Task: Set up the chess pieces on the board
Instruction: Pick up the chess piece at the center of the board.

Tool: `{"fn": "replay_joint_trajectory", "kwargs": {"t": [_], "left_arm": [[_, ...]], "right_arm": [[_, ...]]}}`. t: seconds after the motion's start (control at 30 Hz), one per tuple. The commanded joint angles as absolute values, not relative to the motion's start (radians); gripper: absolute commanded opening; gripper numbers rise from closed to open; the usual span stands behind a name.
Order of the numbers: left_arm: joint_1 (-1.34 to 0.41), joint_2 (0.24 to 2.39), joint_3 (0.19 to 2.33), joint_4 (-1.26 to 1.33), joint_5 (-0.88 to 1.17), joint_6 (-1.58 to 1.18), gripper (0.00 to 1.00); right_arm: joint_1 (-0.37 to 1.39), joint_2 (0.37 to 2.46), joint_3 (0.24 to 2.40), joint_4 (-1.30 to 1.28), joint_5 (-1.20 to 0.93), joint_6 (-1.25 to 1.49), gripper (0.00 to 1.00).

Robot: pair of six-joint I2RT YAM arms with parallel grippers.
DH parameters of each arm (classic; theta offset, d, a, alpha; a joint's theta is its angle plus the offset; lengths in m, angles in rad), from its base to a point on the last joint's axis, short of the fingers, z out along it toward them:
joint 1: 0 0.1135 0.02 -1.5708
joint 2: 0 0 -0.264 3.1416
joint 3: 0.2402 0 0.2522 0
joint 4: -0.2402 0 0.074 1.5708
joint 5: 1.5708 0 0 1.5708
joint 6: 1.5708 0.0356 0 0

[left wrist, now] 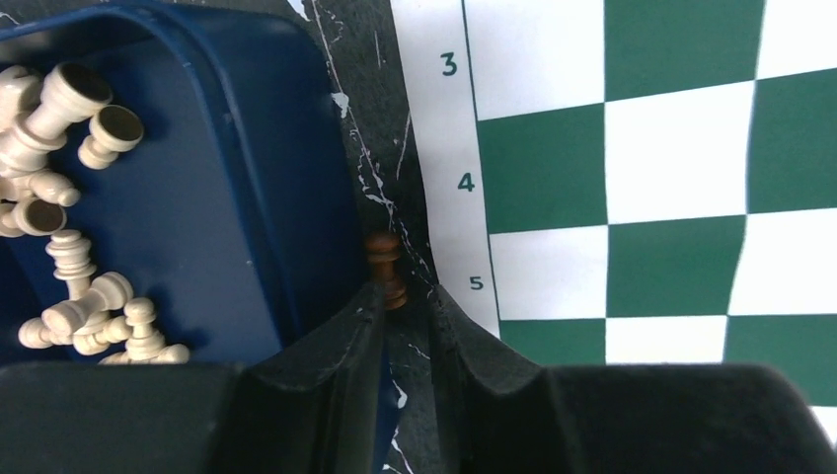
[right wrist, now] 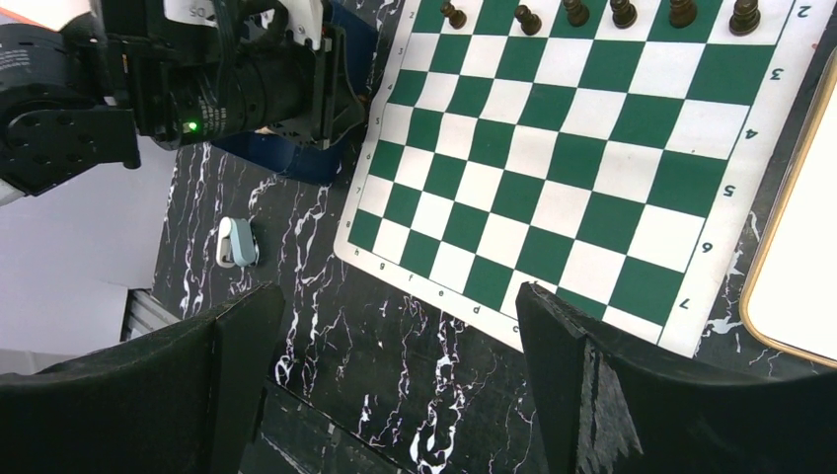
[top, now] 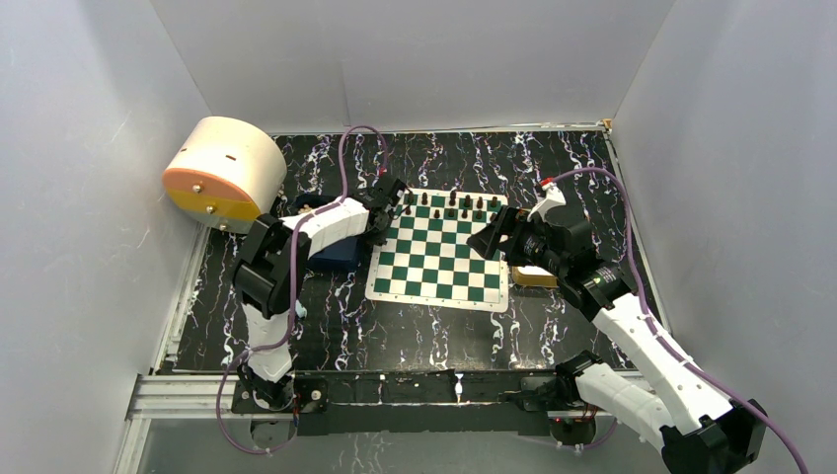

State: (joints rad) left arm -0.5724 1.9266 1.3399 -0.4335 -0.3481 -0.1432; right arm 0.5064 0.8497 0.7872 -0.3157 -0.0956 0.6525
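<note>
The board is a green and white checked mat on the dark marbled table. Several dark chess pieces stand on its two far rows, also seen along the top of the right wrist view. A brown pawn lies off the board, on the strip of table beside the numeral 5. My left gripper is at the pawn's base. Its jaws are a narrow way apart, wider than the pawn, which touches the left fingertip. My right gripper hovers wide open and empty above the board's edge.
A blue tray with several white pieces sits left of the board. A gold tin tray lies at the board's right edge. A cream and orange drum stands at the far left. A small white-blue object lies on the table.
</note>
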Motion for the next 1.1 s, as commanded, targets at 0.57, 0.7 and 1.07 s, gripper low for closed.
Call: {"fn": "replay_joint_trajectory", "kwargs": {"t": [0.57,0.7,1.07], "left_arm": [[-0.571,1.955,1.325,-0.452,-0.375,-0.162,0.21],[-0.571,1.946,1.311,-0.463,-0.368,-0.161,0.22],[-0.571,1.944,1.313,-0.510,-0.311,-0.158,0.21]], "right_arm": [[0.510,0.836,0.794,-0.300,-0.070,0.644,0.96],[0.510,0.836,0.786,-0.296,-0.074,0.649,0.96],[0.511,0.832,0.779,-0.292,-0.074,0.657,0.96]]}}
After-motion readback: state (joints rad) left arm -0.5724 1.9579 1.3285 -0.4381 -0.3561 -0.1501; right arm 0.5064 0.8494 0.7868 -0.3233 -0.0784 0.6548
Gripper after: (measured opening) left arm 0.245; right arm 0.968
